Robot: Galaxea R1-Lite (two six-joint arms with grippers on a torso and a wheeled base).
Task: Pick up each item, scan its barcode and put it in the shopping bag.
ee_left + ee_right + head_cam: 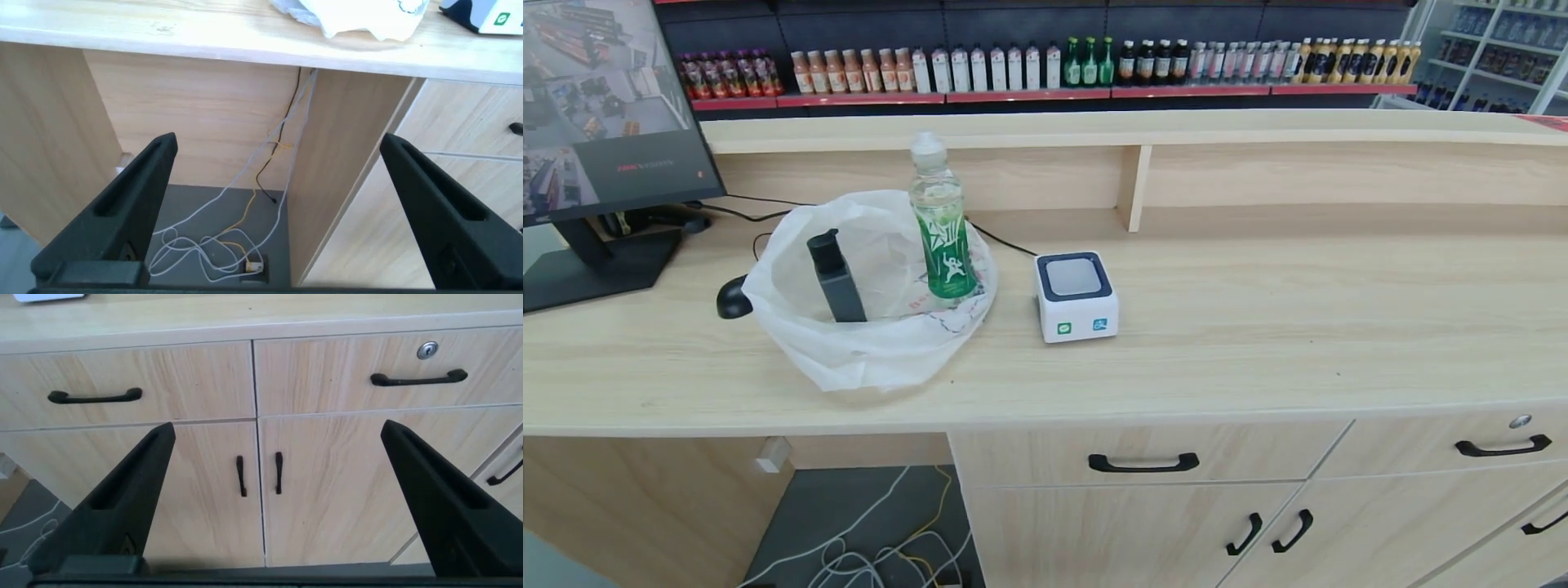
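Towards the left end of the bench (1258, 351), the thin, limp shopping bag (866, 351) is spread open. Inside it are stood the green bottle (943, 237) and dark pump bottle (837, 278), judged stiff, slippery and best gripped mid-body. The scanner (1076, 296) is set just beside the bag. The left hand (276, 140) and right hand (277, 429) are seen released below the front edge.
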